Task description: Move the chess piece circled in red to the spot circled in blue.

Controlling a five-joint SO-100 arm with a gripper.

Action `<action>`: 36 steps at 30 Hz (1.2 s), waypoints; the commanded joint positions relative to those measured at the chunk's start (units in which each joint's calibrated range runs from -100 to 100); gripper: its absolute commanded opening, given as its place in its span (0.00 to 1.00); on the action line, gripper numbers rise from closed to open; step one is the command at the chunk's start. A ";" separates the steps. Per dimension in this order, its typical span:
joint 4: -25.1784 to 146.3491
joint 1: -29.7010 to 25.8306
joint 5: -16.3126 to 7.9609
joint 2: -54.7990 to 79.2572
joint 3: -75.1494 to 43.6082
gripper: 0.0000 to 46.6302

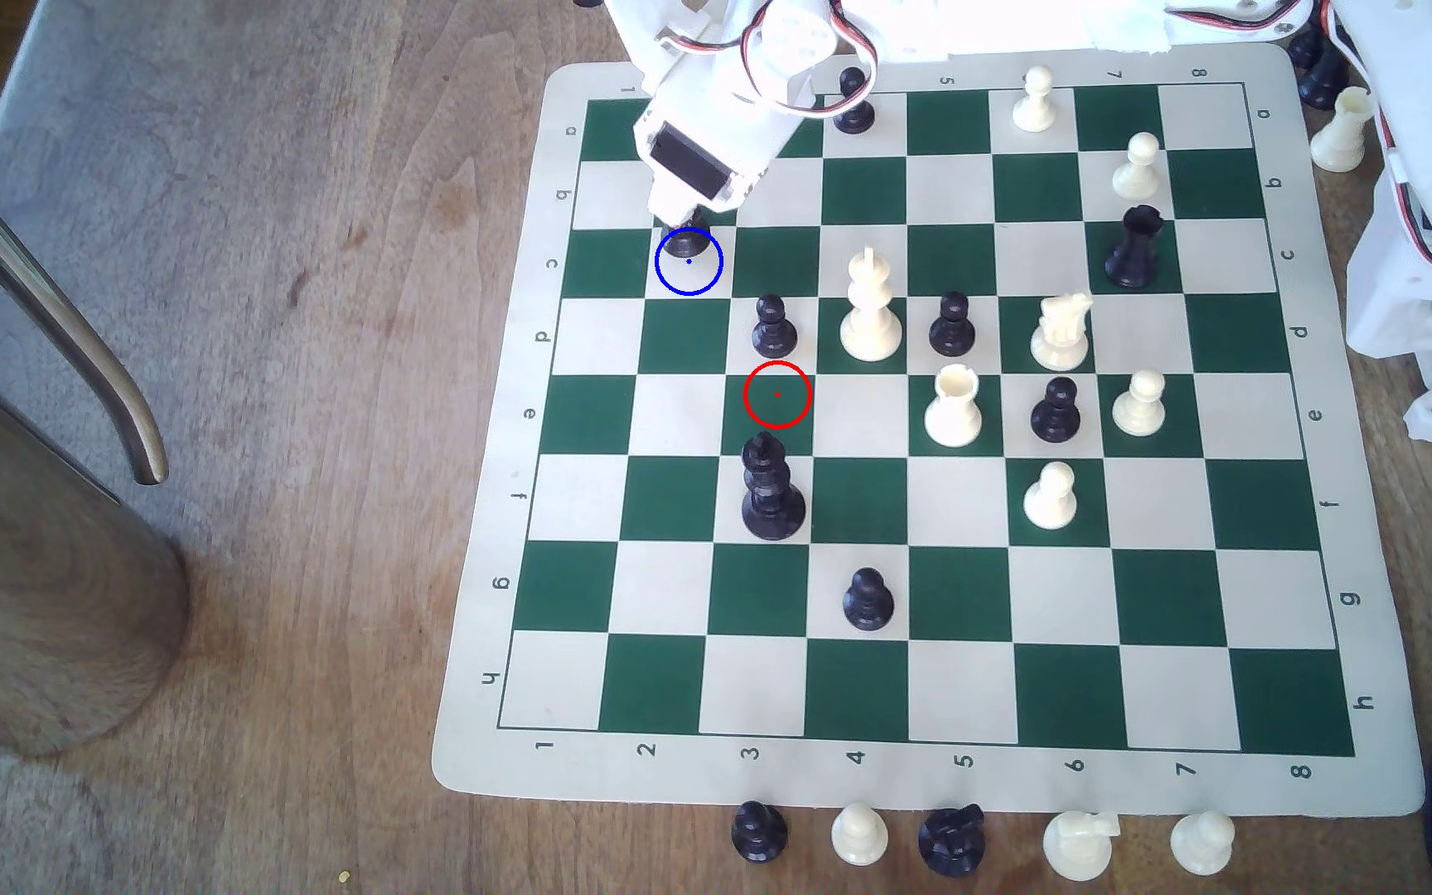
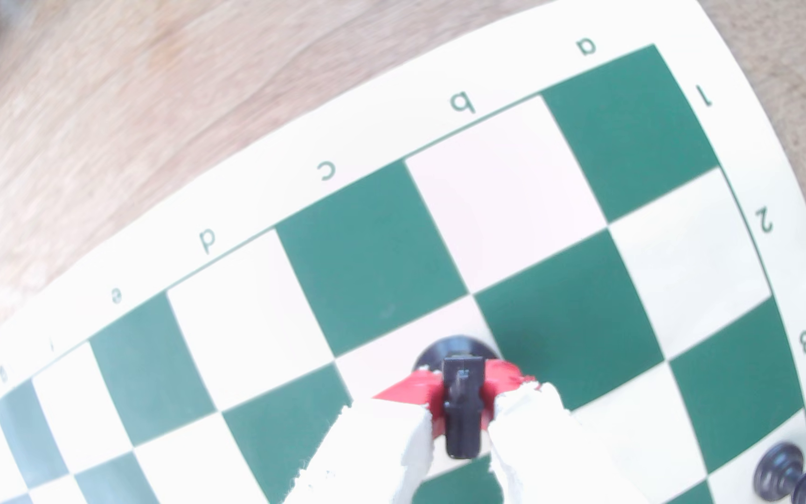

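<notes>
1. Two views differ: the exterior view shows the whole chessboard (image 1: 1315,551), with the red ring (image 1: 777,395) around a vacant green square and the blue ring (image 1: 688,261) toward its far left.
2. The wrist view shows the gripper (image 2: 461,412) from above, its white fingers (image 2: 391,436) with red pads clenched on the black knight (image 2: 461,412).
3. The knight's round base (image 1: 685,241) pokes out below the gripper (image 1: 682,215), overlapping the blue ring's far edge.

- Green-and-cream chessboard mat (image 1: 911,779) lying on the wooden worktop (image 1: 308,344).
- Shiny metal jug (image 1: 24,551) at the exterior view's left.
- Tall cream king (image 1: 870,310) mid-board.
</notes>
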 commanded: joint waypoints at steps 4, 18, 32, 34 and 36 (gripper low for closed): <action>-0.72 -0.43 0.15 -0.97 -5.35 0.01; -0.39 -1.29 0.10 -0.46 -5.99 0.01; 1.33 -1.45 0.93 -0.46 -5.26 0.42; 1.74 -1.45 1.03 -0.71 -5.26 0.43; 1.74 -1.45 1.03 -0.80 -5.26 0.41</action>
